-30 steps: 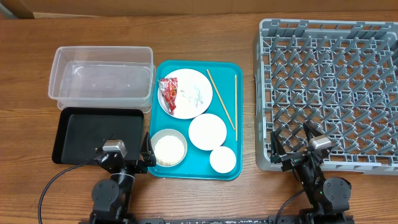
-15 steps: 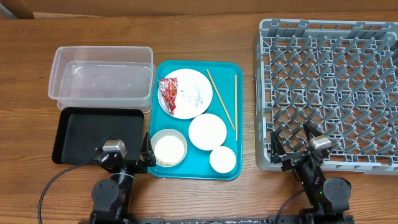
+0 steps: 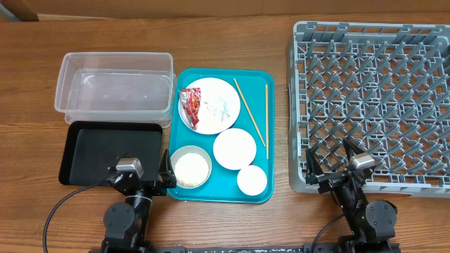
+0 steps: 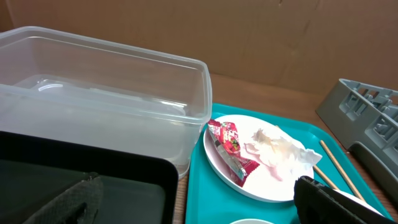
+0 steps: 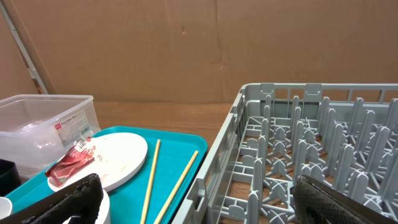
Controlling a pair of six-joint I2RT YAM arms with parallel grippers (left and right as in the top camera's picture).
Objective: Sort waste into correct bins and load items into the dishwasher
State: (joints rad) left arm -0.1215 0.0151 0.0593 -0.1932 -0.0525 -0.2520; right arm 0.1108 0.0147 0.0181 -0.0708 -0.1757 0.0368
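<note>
Tabletop (image 3: pixel 232 35): brown wood grain. Rectangular plastic serving tray (image 3: pixel 253 77): teal. Crinkled snack wrapper (image 3: pixel 190 103): red. Round plate (image 3: pixel 218 88): white. Shallow rectangular tray (image 3: pixel 105 151): black. Pegged plastic dish rack (image 3: pixel 373 98): grey.

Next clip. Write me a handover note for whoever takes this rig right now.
The left pincer and right pincer are open, empty, at the table's near edge.
The red wrapper and tissue lie on the plate; rice fills a small bowl; chopsticks, an empty bowl and a cup share the teal tray.
The clear tub, black tray and dish rack hold nothing.
Done: nothing. Left: bin all waste, rack all dishes.
</note>
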